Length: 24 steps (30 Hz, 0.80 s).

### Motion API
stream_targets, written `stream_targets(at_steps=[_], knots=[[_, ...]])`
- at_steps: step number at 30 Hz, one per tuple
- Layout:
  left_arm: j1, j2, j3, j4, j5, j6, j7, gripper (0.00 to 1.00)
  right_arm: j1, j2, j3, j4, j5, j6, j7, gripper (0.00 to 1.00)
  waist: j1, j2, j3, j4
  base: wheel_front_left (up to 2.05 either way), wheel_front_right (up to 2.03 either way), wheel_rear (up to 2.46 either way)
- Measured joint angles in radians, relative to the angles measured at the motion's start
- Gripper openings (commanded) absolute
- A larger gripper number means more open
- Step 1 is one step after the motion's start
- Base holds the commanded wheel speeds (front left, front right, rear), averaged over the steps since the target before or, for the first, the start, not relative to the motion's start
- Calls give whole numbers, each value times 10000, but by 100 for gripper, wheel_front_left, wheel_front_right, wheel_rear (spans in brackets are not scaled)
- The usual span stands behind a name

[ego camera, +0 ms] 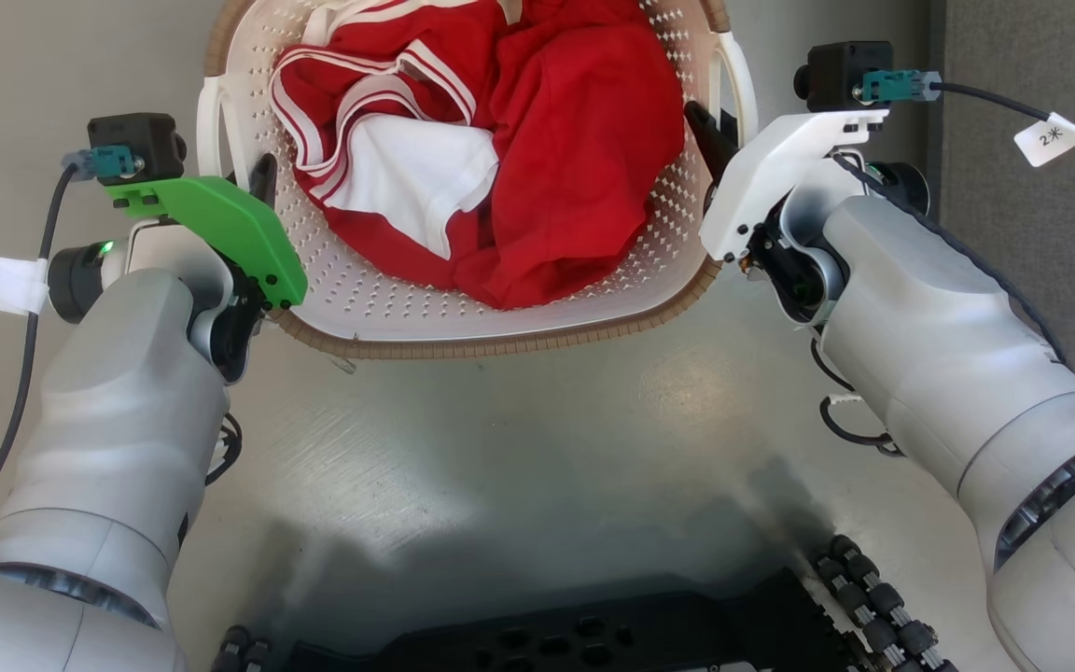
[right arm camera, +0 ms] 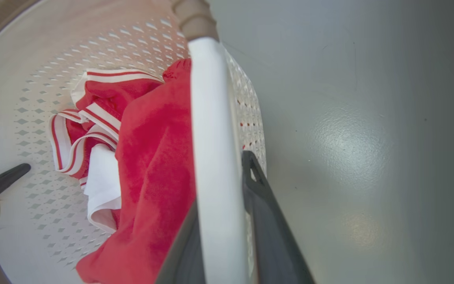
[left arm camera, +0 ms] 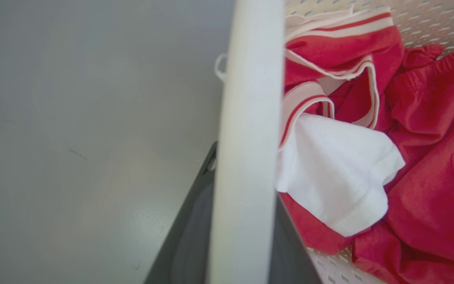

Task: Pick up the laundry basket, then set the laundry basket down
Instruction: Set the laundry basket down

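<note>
A grey glossy floor (ego camera: 519,448) spreads across the head view, darker matting running down the right edge. The laundry basket (ego camera: 379,299) sits at the top centre of that view, its cream perforated wall and brown woven rim curving toward the lower middle; whether it rests on the floor or hangs above it cannot be told. Crumpled red clothing (ego camera: 575,159) with white-striped trim fills most of the basket, and a white piece of fabric (ego camera: 416,177) lies at its middle left. The left gripper (ego camera: 253,182), under a green cover at centre left, is clamped on the basket's left handle (left arm camera: 250,118): in its wrist view the white bar runs up between the two dark fingers. The right gripper (ego camera: 719,131), under a white cover at upper right, likewise pinches the right handle (right arm camera: 211,138) between its fingers.
</note>
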Motion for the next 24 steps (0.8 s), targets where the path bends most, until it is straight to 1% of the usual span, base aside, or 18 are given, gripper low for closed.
stream_targets(at_steps=[14, 24], knots=[[-72, -27, -67, 142, 0, -44, -4, 0, 15, 0, 75, 12, 389, 46, -69, 0, 0, 0, 158, 20, 0, 0, 0], [-195, -38, -111, 186, 0, -46, -4, 0, 14, -4, 155, 29, 426, 46, -69, 0, 0, 0, 230, 32, 0, 0, 0]])
